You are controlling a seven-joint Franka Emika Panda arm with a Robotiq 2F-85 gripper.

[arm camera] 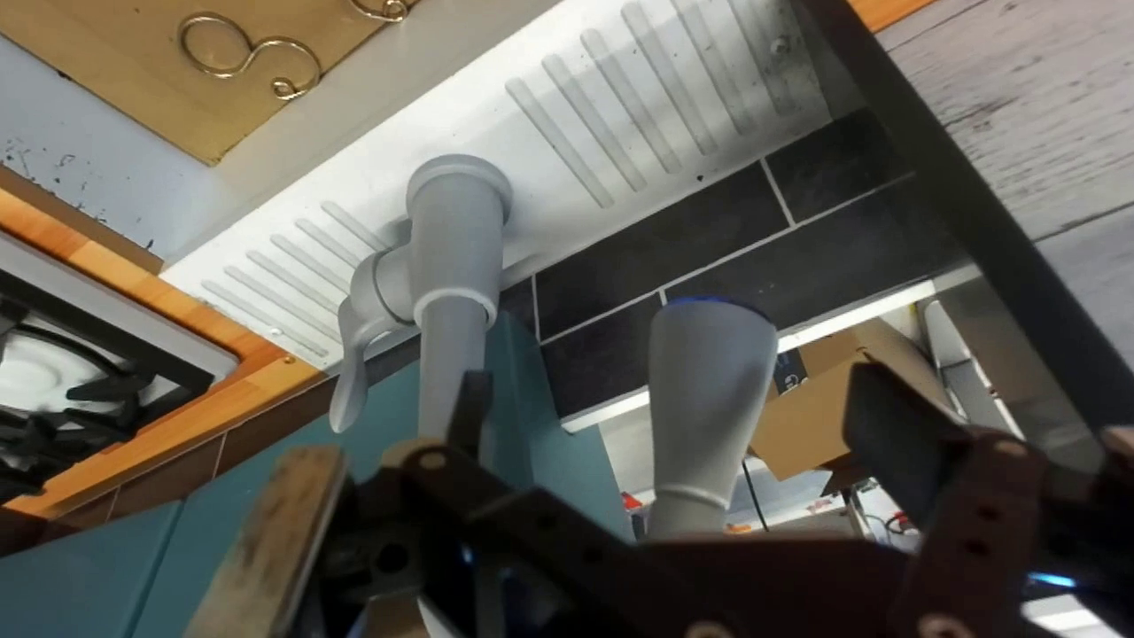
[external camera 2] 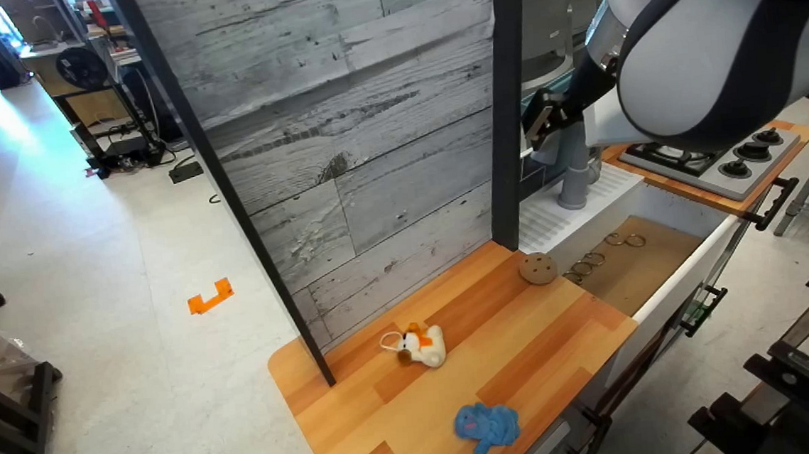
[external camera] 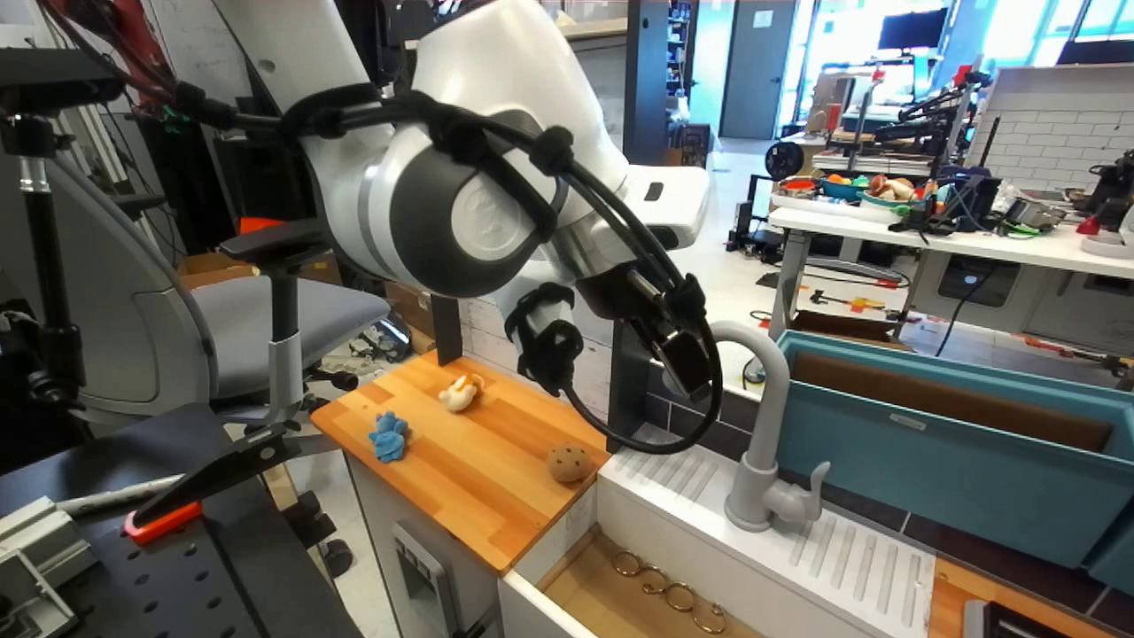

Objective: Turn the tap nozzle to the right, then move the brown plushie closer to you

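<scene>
In the wrist view, the 2 jaws of the gripper (arm camera: 669, 381) are spread wide, and the end of the grey tap nozzle (arm camera: 710, 399) is seen between them, right of the middle of the frame, with room on each side. In an exterior view, the brown toy (external camera 2: 538, 269) is seen right of the middle, on the wooden counter (external camera 2: 511, 330), just beside the sink (external camera 2: 656, 259). A white toy (external camera 2: 427, 346) and a blue toy (external camera 2: 487, 426) are seen lower down.

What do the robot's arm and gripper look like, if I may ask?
The arm has glossy white, rounded casings with dark grey trim and a pale round cap on one joint. Black cabling fastened with black wraps runs along it and loops out near the gripper, which is mostly black with jointed linkages.
</scene>
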